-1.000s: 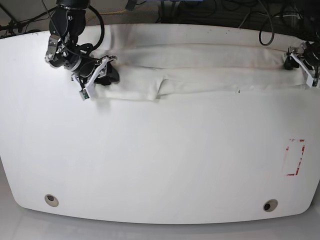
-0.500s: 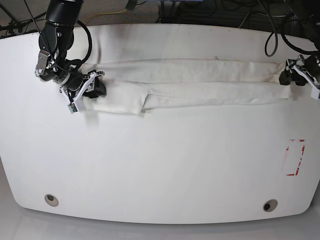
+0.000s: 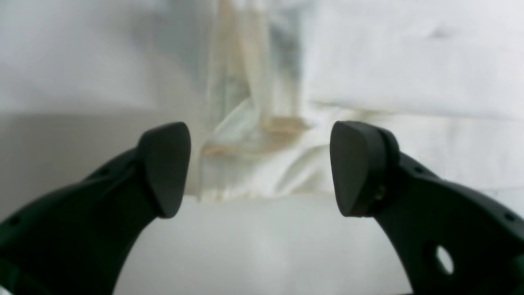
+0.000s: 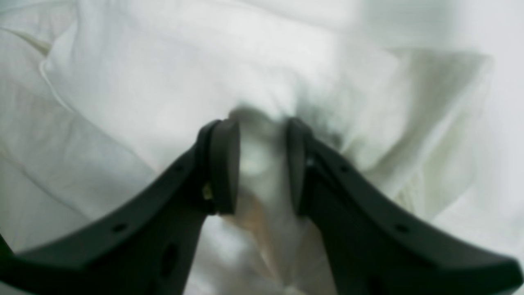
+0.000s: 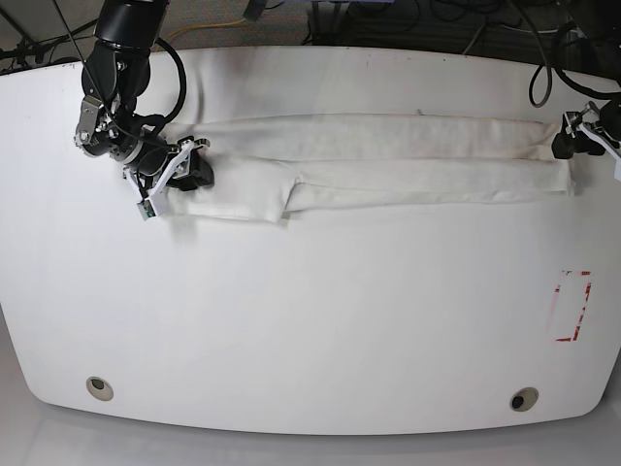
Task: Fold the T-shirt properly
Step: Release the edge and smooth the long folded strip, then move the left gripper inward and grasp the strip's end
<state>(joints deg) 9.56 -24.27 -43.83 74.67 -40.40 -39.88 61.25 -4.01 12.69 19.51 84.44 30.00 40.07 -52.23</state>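
Shirt: the shirt (image 5: 388, 160) is laid in a long, thin band across the far part of the bench (image 5: 310, 320). No print can be seen on it.
Shirt ends: one end is held up a little at the base view's left. The other end is laid flat at that view's right.
Right pincer: the right pincer (image 4: 262, 164) is shut on a bunch of shirt cloth. It is seen at the left in the base view (image 5: 175, 167).
Left pincer: the left pincer (image 3: 262, 168) is wide open, and nothing is held in it. The shirt end is seen just past its tips.
Change: a second ago the band was held only by the right pincer. Now the left pincer is open wider at the other end.
Meaning: that end is likely set down, so a new fold can be started.
Views: the tight grip is shown only by the right wrist view. The whole band is shown only by the base view.
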